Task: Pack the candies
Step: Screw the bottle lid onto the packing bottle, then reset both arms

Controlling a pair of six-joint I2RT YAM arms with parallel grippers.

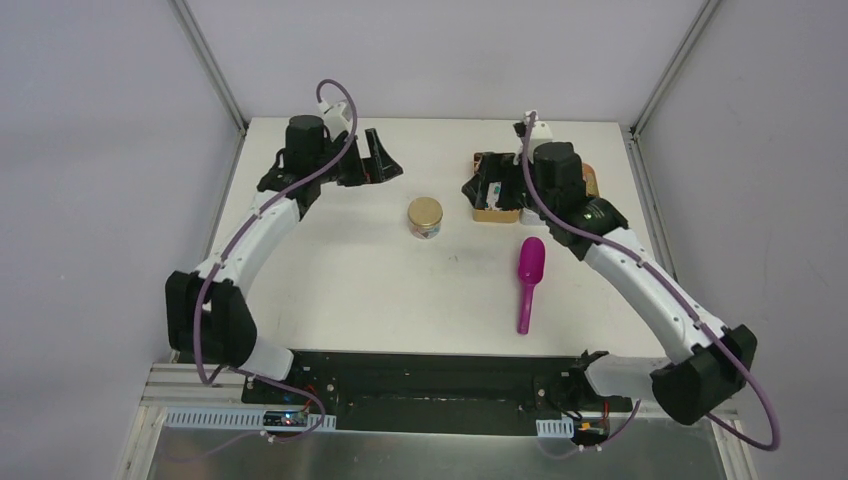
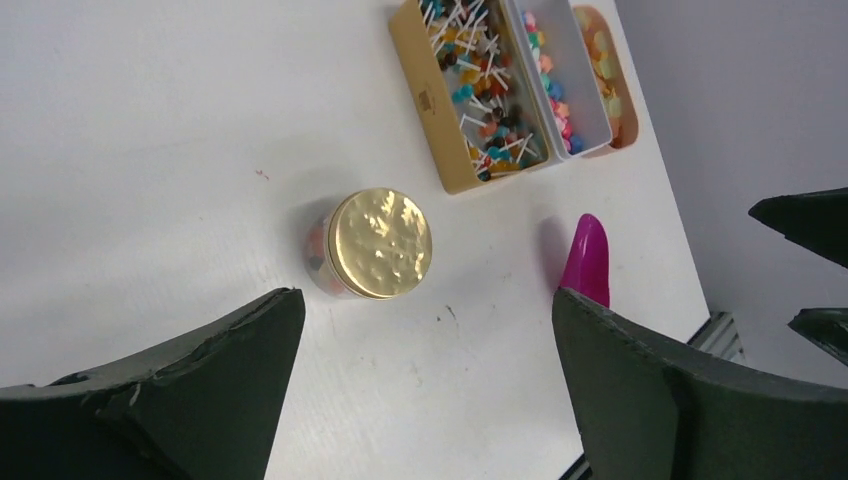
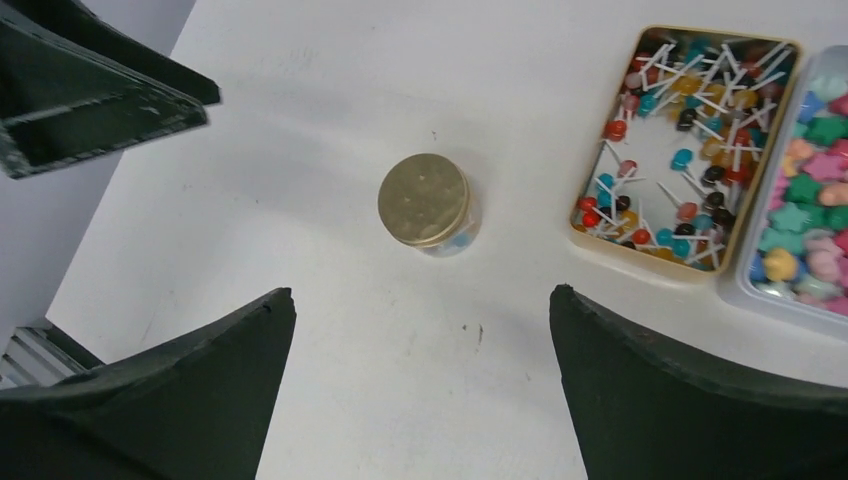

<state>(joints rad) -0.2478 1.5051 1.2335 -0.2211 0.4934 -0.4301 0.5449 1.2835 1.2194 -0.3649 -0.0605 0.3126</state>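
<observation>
- Top view: the left gripper (image 1: 378, 160), fingers spread, hangs near the far-left corner. The right gripper (image 1: 488, 188), likewise released, is over the trays (image 1: 497, 213) near the far-right corner.
- Left wrist: a gold-lidded jar (image 2: 380, 243) stands mid-table, with a magenta scoop (image 2: 587, 258) nearby.
- Right wrist: the candies (image 3: 680, 150) lie in the trays.

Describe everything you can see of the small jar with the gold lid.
The jar is small, round and clear-walled, closed by a shiny, dimpled gold lid. A few coloured candies show through its side. It stands upright on the white table, in the top view left of the gold tray and apart from it; only the table touches it.
</observation>
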